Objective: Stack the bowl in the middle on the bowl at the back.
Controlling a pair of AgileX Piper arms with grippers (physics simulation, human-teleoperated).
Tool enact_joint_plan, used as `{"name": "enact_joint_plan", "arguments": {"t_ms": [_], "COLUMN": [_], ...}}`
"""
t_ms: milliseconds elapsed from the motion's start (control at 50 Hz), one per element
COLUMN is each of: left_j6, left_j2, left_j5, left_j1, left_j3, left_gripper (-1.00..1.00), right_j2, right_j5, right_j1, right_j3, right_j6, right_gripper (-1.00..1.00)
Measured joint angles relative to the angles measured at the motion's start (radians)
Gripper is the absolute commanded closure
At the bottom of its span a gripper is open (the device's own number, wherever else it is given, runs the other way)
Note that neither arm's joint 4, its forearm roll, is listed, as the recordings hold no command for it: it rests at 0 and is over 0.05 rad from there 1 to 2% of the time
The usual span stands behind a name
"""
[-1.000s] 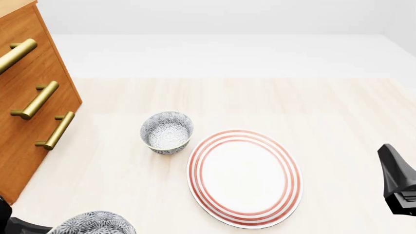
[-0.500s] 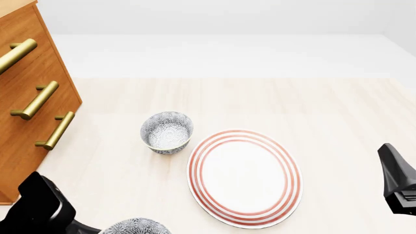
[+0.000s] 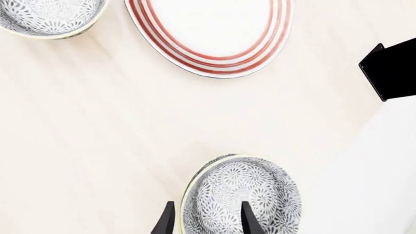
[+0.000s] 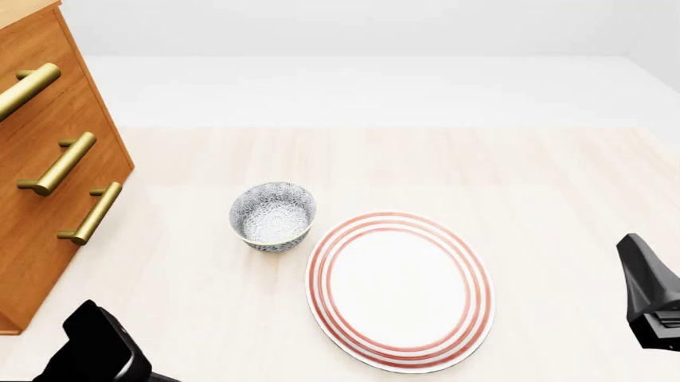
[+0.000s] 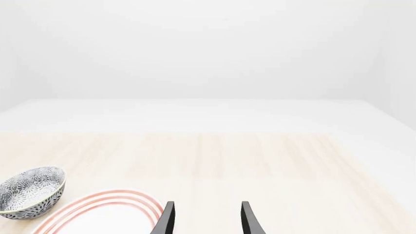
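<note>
Since a second ago, the bowl in the middle (image 3: 240, 195) has left the front view's bottom edge; the left wrist view shows the left gripper (image 3: 203, 222) clamped on its rim. At that view's bottom left, part of the left arm (image 4: 95, 346) now shows. The bowl at the back (image 4: 273, 215) sits center-left, just beside the red-ringed plate (image 4: 400, 290). The right gripper (image 5: 204, 219) holds its fingers apart, empty.
</note>
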State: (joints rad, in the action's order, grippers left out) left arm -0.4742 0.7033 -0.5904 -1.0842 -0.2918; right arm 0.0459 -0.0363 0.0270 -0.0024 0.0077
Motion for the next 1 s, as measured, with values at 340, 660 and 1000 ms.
{"name": "enact_joint_plan", "arguments": {"t_ms": [340,660,1000], "left_j6": [-0.008,0.053,0.118], "left_j2": [0.011,-0.142,-0.309], "left_j5": [0.009,-0.200,-0.450], "left_j1": [-0.013,0.058,0.175], "left_j3": [-0.004,-0.108,-0.279], "left_gripper": [-1.00,-1.00,-1.00], "right_j2": [-0.006,-0.002,-0.003], "right_j5": [0.005,0.001,0.002], "right_j1": [0.003,0.005,0.005], "right_j3": [0.000,0.000,0.000], "right_j6": [0.000,-0.003,-0.006], "right_gripper": [-1.00,-1.00,-1.00]}}
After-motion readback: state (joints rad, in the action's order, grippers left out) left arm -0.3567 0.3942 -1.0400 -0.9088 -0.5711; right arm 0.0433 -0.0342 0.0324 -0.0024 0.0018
